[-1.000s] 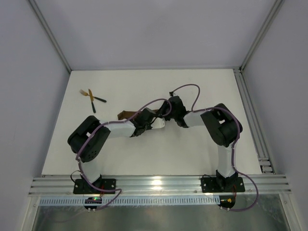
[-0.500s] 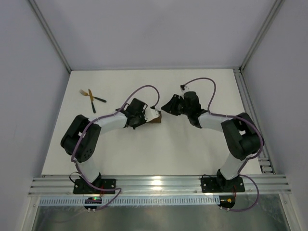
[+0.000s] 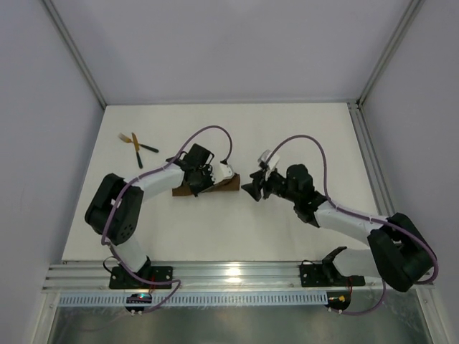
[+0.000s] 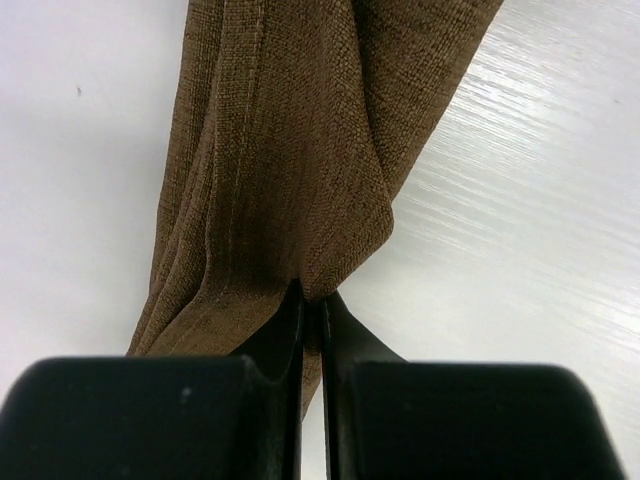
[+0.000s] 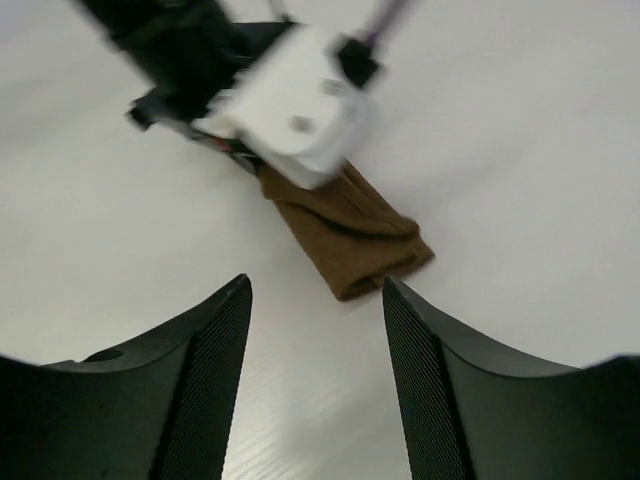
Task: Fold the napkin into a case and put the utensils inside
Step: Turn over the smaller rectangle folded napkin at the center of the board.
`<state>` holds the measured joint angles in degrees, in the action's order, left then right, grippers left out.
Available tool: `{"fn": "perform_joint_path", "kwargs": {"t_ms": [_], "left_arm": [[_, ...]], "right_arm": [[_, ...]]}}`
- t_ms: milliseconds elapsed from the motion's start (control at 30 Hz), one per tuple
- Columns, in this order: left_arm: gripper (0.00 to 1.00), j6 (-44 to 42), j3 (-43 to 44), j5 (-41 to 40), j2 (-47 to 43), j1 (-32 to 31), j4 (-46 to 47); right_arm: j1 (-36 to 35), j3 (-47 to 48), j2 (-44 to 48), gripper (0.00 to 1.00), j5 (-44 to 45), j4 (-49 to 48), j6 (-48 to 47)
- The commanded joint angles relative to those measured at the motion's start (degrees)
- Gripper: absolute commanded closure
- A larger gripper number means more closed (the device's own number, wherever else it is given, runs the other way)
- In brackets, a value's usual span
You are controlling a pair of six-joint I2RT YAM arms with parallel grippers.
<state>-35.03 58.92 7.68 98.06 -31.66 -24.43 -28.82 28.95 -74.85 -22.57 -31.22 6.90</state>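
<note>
Within pale grey walls (image 3: 215,50), on the white tabletop (image 3: 287,236), the folded dark-brown cloth napkin (image 3: 228,184) lies mid-table, long axis left-to-right, the left gripper (image 4: 310,300) pinching its folds, the right gripper (image 5: 315,290) standing with fingers spread, empty, near its right end, and the gold-headed, black-handled utensils (image 3: 136,145) well apart at far left.

A white table (image 3: 215,236) is lying under both pairs of jaws, pale grey walls (image 3: 229,50) are rising beyond them, and a gleaming aluminium rail (image 3: 237,272) is running along the table's near edge.
</note>
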Motion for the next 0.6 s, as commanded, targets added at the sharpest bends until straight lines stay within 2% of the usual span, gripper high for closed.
{"fn": "perform_joint_path", "kwargs": {"t_ms": [0,33,67,167,400,567], "left_arm": [[1.00,-0.66,3.66,7.69,-1.82,1.34,-8.00],[1.00,-0.74,3.92,8.22,-1.73,1.51,-8.88],[1.00,-0.83,4.01,9.27,-1.91,1.51,-10.10],[1.00,-1.01,4.01,10.77,-3.05,1.51,-12.56],[1.00,-1.63,4.19,14.46,-5.16,1.51,-17.58],[1.00,-1.45,4.19,16.31,-5.51,1.51,-19.08]], "right_arm": [[-12.64,-1.00,4.71,0.40,1.99,-0.89,-41.44],[-15.02,0.22,4.02,0.39,3.13,4.36,-52.57],[-17.65,1.01,2.36,0.39,5.14,6.24,-54.51],[-18.20,2.17,0.41,0.36,3.32,8.55,-54.97],[-23.38,1.90,-3.81,0.29,10.08,2.58,-58.66],[-24.44,4.62,-7.76,0.26,9.12,3.44,-58.93]]}}
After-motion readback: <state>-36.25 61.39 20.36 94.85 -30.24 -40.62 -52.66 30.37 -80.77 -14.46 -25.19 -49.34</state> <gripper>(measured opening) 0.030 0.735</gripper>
